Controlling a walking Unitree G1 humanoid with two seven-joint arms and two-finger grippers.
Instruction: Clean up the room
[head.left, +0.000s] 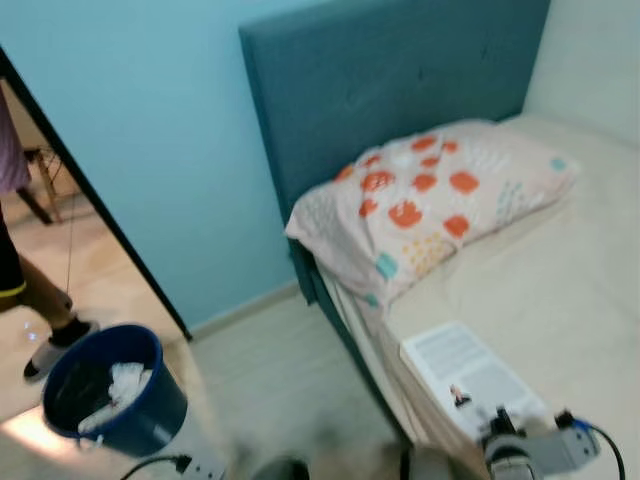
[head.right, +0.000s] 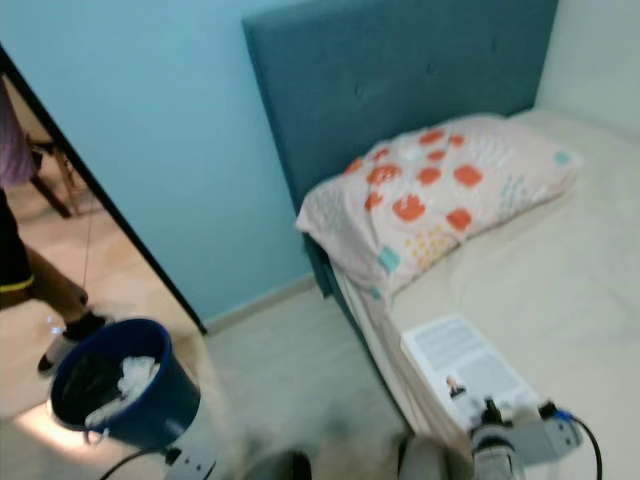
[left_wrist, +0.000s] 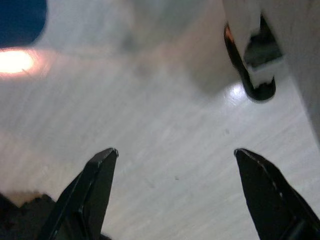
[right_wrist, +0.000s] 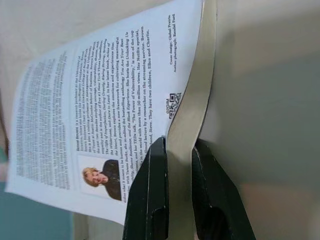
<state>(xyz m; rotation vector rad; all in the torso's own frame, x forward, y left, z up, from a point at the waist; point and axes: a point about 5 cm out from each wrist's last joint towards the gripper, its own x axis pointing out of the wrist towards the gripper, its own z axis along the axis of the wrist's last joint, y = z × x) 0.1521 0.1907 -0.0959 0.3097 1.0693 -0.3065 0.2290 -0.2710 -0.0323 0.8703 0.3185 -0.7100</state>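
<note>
A white paperback book (head.left: 470, 375) lies back cover up near the bed's left edge, at the lower right of the eye views. My right gripper (right_wrist: 179, 150) is shut on the book (right_wrist: 105, 100), one black finger on the cover and one under the page block. The right arm (head.left: 545, 450) reaches in from below. My left gripper (left_wrist: 175, 155) hangs open over pale wooden floor with nothing between its fingers. A blue bin (head.left: 112, 390) with crumpled white paper inside stands on the floor at lower left.
A pillow (head.left: 430, 200) with orange spots leans on the teal headboard (head.left: 390, 80). The bed (head.left: 560, 290) has a cream sheet. At the far left a person's leg (head.left: 40, 300) stands in the doorway by a dark door frame (head.left: 100, 200). Floor runs between bin and bed.
</note>
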